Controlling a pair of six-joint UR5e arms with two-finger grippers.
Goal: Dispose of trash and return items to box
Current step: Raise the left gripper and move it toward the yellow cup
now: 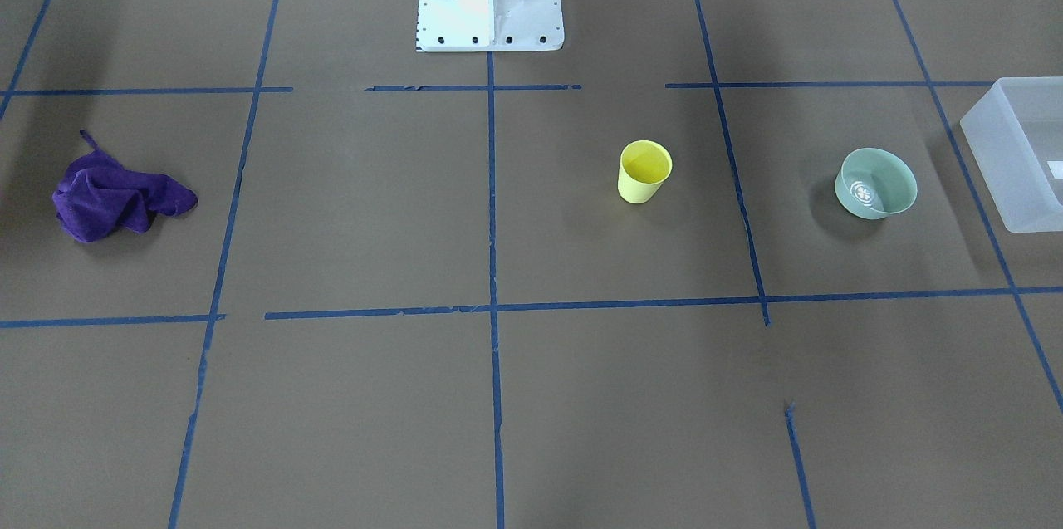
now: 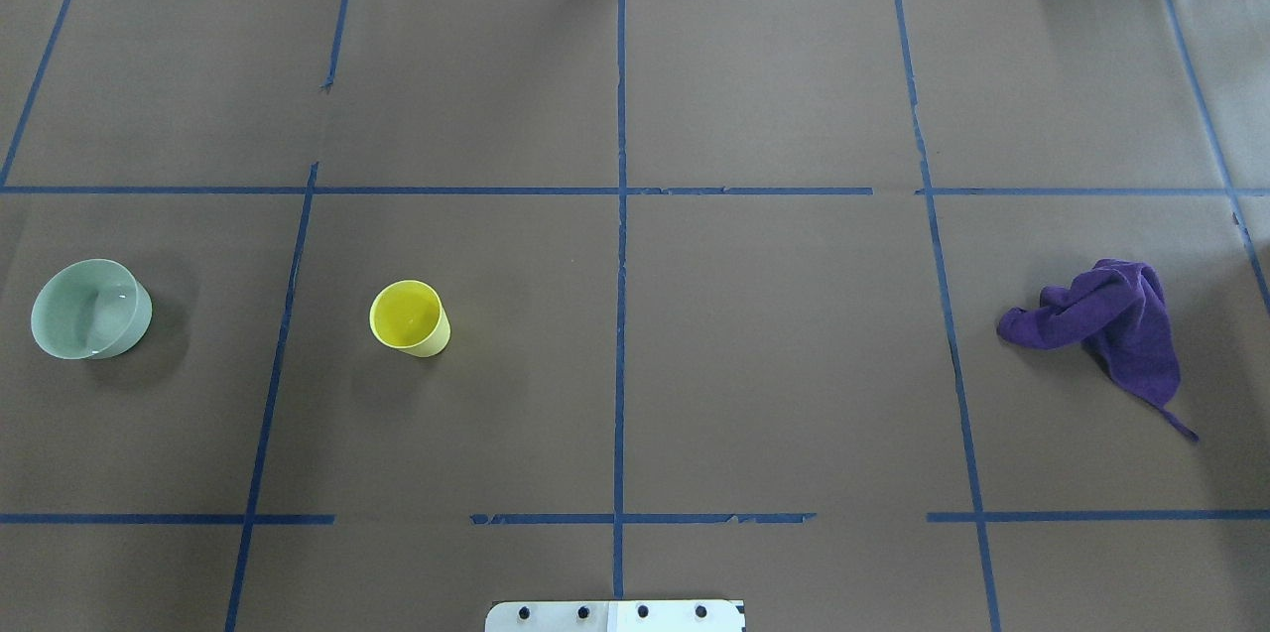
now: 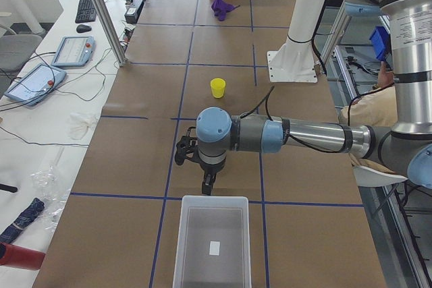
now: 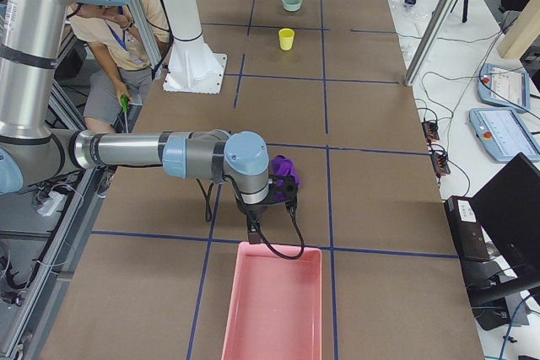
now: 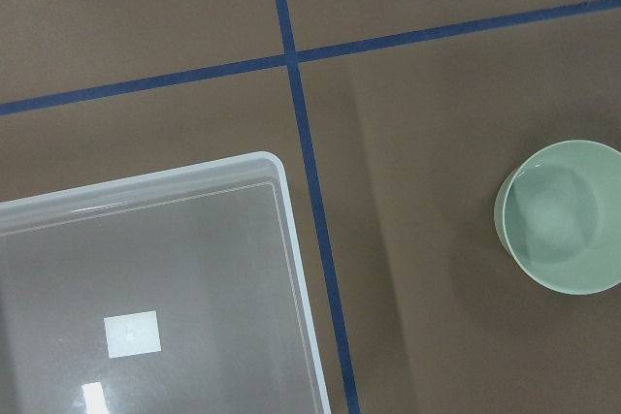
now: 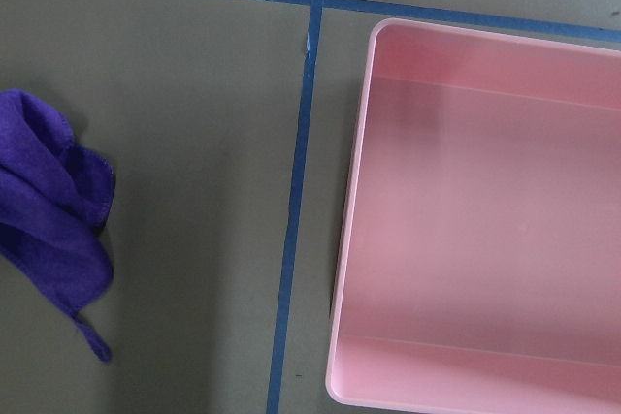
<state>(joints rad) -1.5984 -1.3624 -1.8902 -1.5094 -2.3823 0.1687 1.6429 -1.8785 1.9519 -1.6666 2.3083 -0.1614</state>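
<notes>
In the front view, the bowl [image 1: 875, 183] was seen upright near the box [image 1: 1021, 151], the cup [image 1: 644, 172] farther off; both were judged light, stiff and slippery, best taken at the rim. In the side views, how far the left gripper [image 3: 207, 183] and right gripper [image 4: 253, 223] were open could not be told.

**A:** Left arm [image 3: 317, 136] is stretched out level, its forearm lying flat above the table, well out on the robot's left of the white column [image 3: 297, 32].

**B:** Its left wrist [image 3: 213, 133] is bent down and the left gripper [image 3: 207, 185] points at the table. Fingers apart or together? Can't tell from this side angle.

**A:** Right arm [image 4: 126, 149] mirrors it on the column's other side, forearm level and well away.

**B:** Right gripper [image 4: 252, 225] hangs downward below the right wrist [image 4: 245, 162]. Its finger spread is unreadable too.
</notes>
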